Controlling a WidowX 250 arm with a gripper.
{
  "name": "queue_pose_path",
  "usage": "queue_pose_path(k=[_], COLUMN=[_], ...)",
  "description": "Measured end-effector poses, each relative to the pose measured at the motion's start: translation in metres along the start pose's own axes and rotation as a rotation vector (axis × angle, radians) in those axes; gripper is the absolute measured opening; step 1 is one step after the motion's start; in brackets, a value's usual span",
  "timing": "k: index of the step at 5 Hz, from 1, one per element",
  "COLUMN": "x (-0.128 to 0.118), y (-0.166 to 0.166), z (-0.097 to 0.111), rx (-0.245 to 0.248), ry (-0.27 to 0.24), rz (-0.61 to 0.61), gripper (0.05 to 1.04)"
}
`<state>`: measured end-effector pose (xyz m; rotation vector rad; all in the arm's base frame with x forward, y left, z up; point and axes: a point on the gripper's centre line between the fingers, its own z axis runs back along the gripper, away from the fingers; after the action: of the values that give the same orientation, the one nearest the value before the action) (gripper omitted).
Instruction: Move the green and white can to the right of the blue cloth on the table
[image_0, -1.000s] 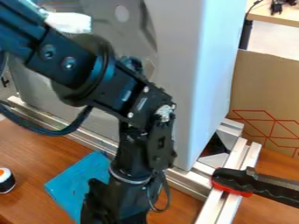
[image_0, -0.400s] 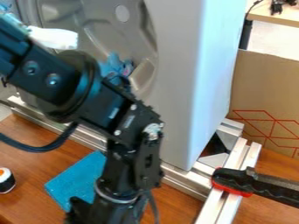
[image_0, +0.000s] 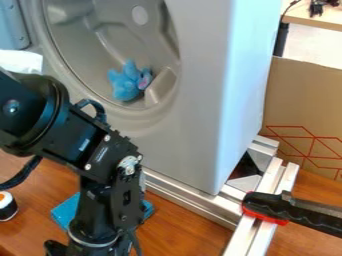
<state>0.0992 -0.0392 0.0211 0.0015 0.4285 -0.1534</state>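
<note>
A black arm (image_0: 110, 160) is partly hiding a blue cloth (image_0: 65, 212).
Near left, it is lying on the surface (image_0: 180, 227); the gripper (image_0: 90, 248) is being cut off, its jaws' state impossible to tell; a blue plush (image_0: 125, 84) is resting in a drum (image_0: 83, 47); cardboard (image_0: 300, 100) is standing right.

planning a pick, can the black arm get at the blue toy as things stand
Probably yes: the blue toy lies low in the open grey drum with nothing seen across it, though the black arm may need to rise over the rim
</note>
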Motion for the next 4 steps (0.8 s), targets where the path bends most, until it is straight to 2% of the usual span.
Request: queue_pose_path(k=[1,2,4], x=[0.011,0.023,0.063], y=[-0.004,-0.011,-0.008], z=[-0.005,-0.004,0.012], rx=[-0.024,-0.070,-0.103], ry=[0.008,-0.015,-0.069], rz=[-0.020,-0.059,-0.034], gripper=[0.999,1.000,0.999])
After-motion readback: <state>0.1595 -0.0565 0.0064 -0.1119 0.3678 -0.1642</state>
